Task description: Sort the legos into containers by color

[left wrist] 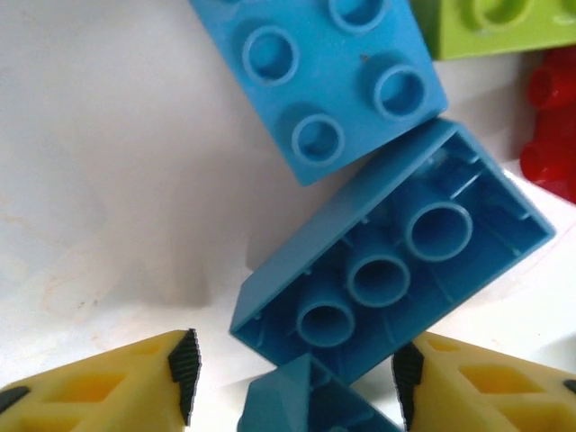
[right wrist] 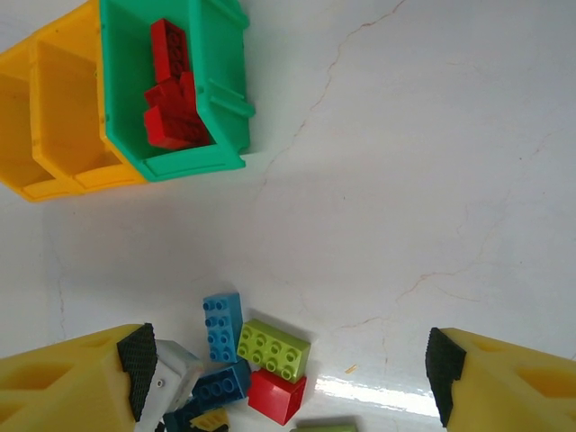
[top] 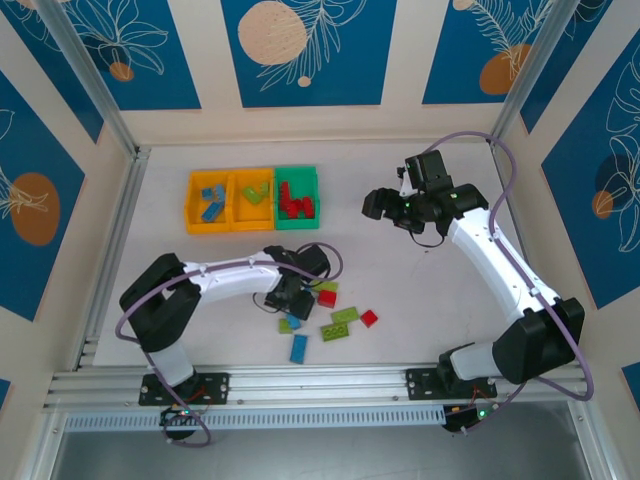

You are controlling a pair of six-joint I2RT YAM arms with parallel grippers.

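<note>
Hovering low over the loose heap at the near middle of the bench, the left pincer stands spread. Its black pads sit either side of an upturned blue brick, which lies hollow side up and skew to the jaws. I cannot tell whether either pad touches it yet. A second blue brick lies studs-up just beside it, with a lime brick and a red brick close by.

The upturned brick looks light, rigid and smooth-walled, so it won't crush — but it may well swivel or squirt out if caught on a corner. The flat long walls are likely the best hold, gripped squarely.

Its likely home is the left yellow bin, which holds blue bricks. The middle yellow bin has lime ones and the green bin has red.

The right pincer hangs wide open and empty above the bench, to the right of the bins.
</note>
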